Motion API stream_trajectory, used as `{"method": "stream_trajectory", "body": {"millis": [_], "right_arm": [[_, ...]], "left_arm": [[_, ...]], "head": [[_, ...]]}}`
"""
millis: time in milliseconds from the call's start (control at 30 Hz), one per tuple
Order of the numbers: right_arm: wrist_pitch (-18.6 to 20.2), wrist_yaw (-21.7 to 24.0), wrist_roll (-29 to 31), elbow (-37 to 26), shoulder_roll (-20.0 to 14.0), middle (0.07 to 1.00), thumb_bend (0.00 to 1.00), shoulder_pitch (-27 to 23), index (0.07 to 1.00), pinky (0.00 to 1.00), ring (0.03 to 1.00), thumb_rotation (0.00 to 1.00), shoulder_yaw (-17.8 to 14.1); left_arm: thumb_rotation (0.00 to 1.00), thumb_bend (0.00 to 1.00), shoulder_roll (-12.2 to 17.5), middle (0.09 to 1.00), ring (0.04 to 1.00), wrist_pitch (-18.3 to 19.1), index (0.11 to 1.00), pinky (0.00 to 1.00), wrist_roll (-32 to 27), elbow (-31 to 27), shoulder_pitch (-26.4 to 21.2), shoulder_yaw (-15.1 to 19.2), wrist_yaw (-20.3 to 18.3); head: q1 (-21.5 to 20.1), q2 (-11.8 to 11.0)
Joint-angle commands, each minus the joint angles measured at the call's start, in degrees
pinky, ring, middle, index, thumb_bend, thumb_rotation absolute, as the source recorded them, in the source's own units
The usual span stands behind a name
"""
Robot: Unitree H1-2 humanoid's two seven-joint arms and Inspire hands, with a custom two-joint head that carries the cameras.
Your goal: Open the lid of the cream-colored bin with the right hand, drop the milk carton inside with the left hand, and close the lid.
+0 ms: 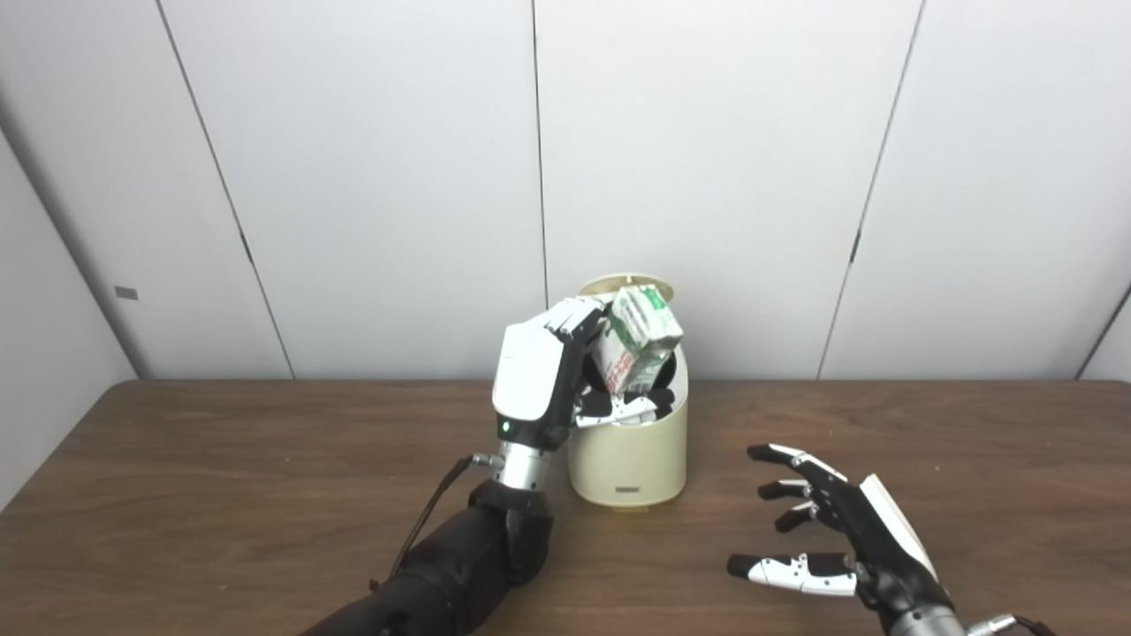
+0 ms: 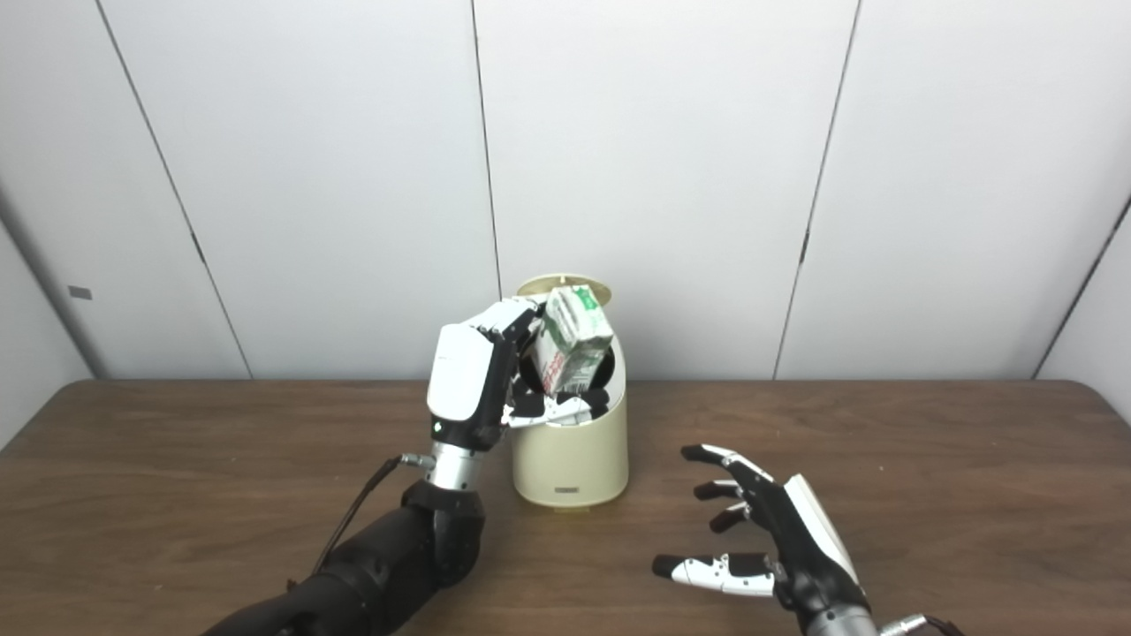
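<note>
The cream-colored bin [image 1: 629, 459] stands on the brown table, its round lid [image 1: 610, 284] tipped up behind the opening. My left hand [image 1: 543, 375] is raised beside the bin's left rim and is shut on a white and green milk carton [image 1: 638, 339]. The carton is tilted and sits over the bin's dark opening, its lower end at or just inside the rim. My right hand [image 1: 831, 530] hovers low over the table to the right of the bin, open, fingers spread and pointing left, holding nothing.
The wooden table [image 1: 221, 495] runs across the whole view, with pale wall panels [image 1: 398, 177] right behind it. The bin stands near the table's back edge. Nothing else lies on the tabletop.
</note>
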Motion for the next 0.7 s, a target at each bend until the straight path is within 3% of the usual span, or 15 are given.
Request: {"method": "stream_trajectory", "body": {"millis": [0, 133, 467, 667], "right_arm": [[-2.6, -0.4, -0.1, -2.2, -0.4, 0.859, 0.63, -1.4, 0.787, 0.55, 0.719, 0.17, -0.2], [-2.8, -0.6, -0.3, -1.9, -0.3, 0.856, 0.63, -1.4, 0.782, 0.54, 0.716, 0.17, -0.1], [-2.8, -0.7, -0.1, -1.2, -0.2, 0.853, 0.64, -1.5, 0.782, 0.53, 0.708, 0.19, 0.0], [-3.1, -0.7, -0.2, -1.0, -0.4, 0.852, 0.64, -1.6, 0.78, 0.53, 0.712, 0.19, 0.0]], "left_arm": [[0.24, 0.83, 1.7, 0.861, 0.82, 1.2, 0.886, 0.73, -0.3, 3.3, 2.5, 0.6, -4.8], [0.25, 0.83, 1.8, 0.864, 0.825, 1.2, 0.893, 0.73, -0.4, 2.3, 3.1, 1.5, -4.9], [0.23, 0.8, 2.2, 0.819, 0.753, 1.2, 0.853, 0.61, -0.1, 0.1, 4.9, 2.0, -3.8], [0.22, 0.77, 2.5, 0.811, 0.756, 1.2, 0.831, 0.63, -0.3, -1.4, 5.9, 2.0, -3.3]], "head": [[0.2, 0.1], [0.3, 0.2], [0.9, 0.0], [1.1, 0.0]]}}
